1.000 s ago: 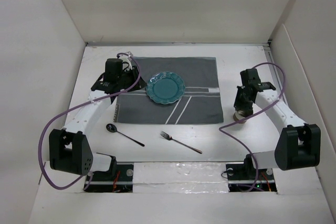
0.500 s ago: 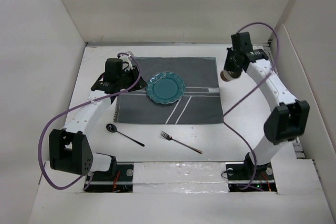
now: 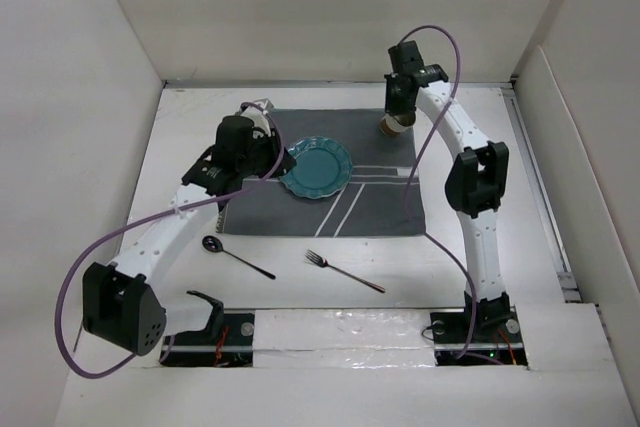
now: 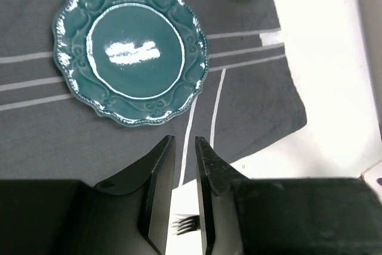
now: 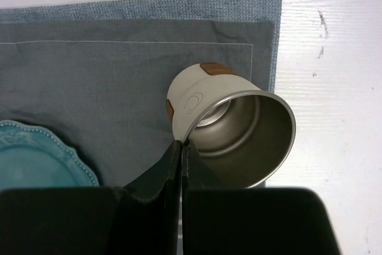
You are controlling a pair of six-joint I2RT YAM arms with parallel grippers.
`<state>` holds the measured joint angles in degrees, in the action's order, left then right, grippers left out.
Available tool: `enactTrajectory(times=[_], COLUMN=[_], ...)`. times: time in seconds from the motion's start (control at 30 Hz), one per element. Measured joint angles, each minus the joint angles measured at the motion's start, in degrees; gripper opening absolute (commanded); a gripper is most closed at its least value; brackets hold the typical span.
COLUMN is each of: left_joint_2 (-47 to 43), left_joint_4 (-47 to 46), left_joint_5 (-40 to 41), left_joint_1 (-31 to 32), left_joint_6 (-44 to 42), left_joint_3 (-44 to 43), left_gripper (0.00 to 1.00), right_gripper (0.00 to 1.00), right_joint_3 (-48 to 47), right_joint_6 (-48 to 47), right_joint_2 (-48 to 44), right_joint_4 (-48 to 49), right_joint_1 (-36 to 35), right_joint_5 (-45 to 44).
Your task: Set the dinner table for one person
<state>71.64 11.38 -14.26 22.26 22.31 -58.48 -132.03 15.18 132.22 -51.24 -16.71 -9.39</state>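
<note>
A teal plate (image 3: 316,167) lies on the dark grey striped placemat (image 3: 380,202) on the white dinner table (image 3: 470,247). My right gripper (image 3: 398,115) is shut on the rim of a white metal-lined cup (image 3: 392,127) and holds it tilted over the placemat's far right corner. In the right wrist view the fingers (image 5: 181,143) pinch the cup (image 5: 239,129) wall. My left gripper (image 3: 278,155) hovers at the plate's left edge. In the left wrist view it (image 4: 184,140) stands narrowly open and empty, just short of the plate (image 4: 131,49).
A fork (image 3: 345,272) and a spoon (image 3: 237,257) lie on the bare table in front of the placemat. The fork's tines (image 4: 186,224) show between my left fingers. White walls enclose the table on three sides.
My right arm has carried the cup from the table right of the placemat up and left to the placemat's far right corner. My left gripper has moved right toward the plate.
</note>
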Motion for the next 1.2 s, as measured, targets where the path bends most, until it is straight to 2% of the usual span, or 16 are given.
enactTrajectory(times=[0.3, 0.33, 0.37, 0.4, 0.43, 0.47, 0.57, 0.73, 0.8, 0.83, 0.87, 0.93, 0.97, 1.03, 1.13, 1.2], left_joint_2=[-7.72, -8.37, -8.94, -9.31, -9.60, -9.70, -9.70, -9.70, -9.70, -9.70, -9.70, -9.66, -9.66, -9.38, -8.04, -7.15], left_joint_4=[-0.90, -0.92, -0.92, -0.94, -0.92, -0.90, -0.50, 1.92, 2.71, 3.10, 3.19, 3.48, 3.72, 4.00, 4.50, 4.42], left_joint_5=[2.58, 2.64, 2.73, 2.75, 2.75, 2.75, 3.15, 4.96, 6.01, 6.54, 7.15, 8.31, 8.96, 9.57, 10.08, 10.19], left_joint_1=[0.13, 0.13, 0.13, 0.13, 0.13, 0.13, 0.13, 0.13, 0.13, 0.13, 0.13, 0.13, 0.13, 0.13, 0.13, 0.13], left_joint_6=[0.85, 1.05, 1.18, 1.36, 1.51, 1.62, 1.90, 1.88, 1.57, 1.44, 1.22, 0.74, 0.50, 0.15, 0.02, 0.04], left_joint_3=[0.00, 0.00, 0.00, 0.00, 0.00, 0.00, -0.04, -2.56, -4.72, -5.99, -7.17, -9.70, -9.97, -13.46, -17.55, -19.65], left_gripper=[0.22, 0.23, 0.24, 0.24, 0.25, 0.26, 0.29, 0.30, 0.30, 0.30, 0.26, 0.17, 0.07, 0.00, 0.00, 0.00], right_gripper=[0.00, 0.06, 0.28, 0.28, 0.34, 0.45, 0.53, 0.56, 0.51, 0.41, 0.22, 0.00, 0.00, 0.00, 0.00, 0.00], right_joint_3=[-2.25, -2.29, -2.29, -2.45, -2.51, -2.62, -3.58, -2.10, 3.48, 7.06, 10.97, 20.06, 25.31, 34.73, 48.78, 56.13], right_joint_6=[-0.94, -1.09, -1.14, -1.46, -1.73, -1.60, -1.77, -1.88, -1.95, -2.21, -2.43, -2.54, -2.47, -2.45, -2.58, -2.54], right_joint_2=[4.57, 4.85, 5.03, 5.20, 5.25, 5.29, 5.31, 2.99, -1.70, -4.85, -8.83, -17.86, -23.19, -33.11, -46.82, -52.04], right_joint_4=[-2.62, -2.62, -2.62, -2.67, -2.73, -2.78, -2.78, -0.96, 0.66, 1.84, 2.95, 6.19, 8.33, 11.54, 17.14, 19.47], right_joint_1=[-1.62, -1.90, -2.16, -2.78, -3.15, -3.34, -4.20, -4.61, -4.61, -4.61, -4.68, -4.81, -5.09, -6.34, -12.00, -17.79], right_joint_5=[-2.58, -3.04, -3.39, -4.28, -4.63, -4.87, -4.74, -2.95, -1.81, -1.44, -1.11, -0.26, 0.66, 2.56, 5.81, 7.58])
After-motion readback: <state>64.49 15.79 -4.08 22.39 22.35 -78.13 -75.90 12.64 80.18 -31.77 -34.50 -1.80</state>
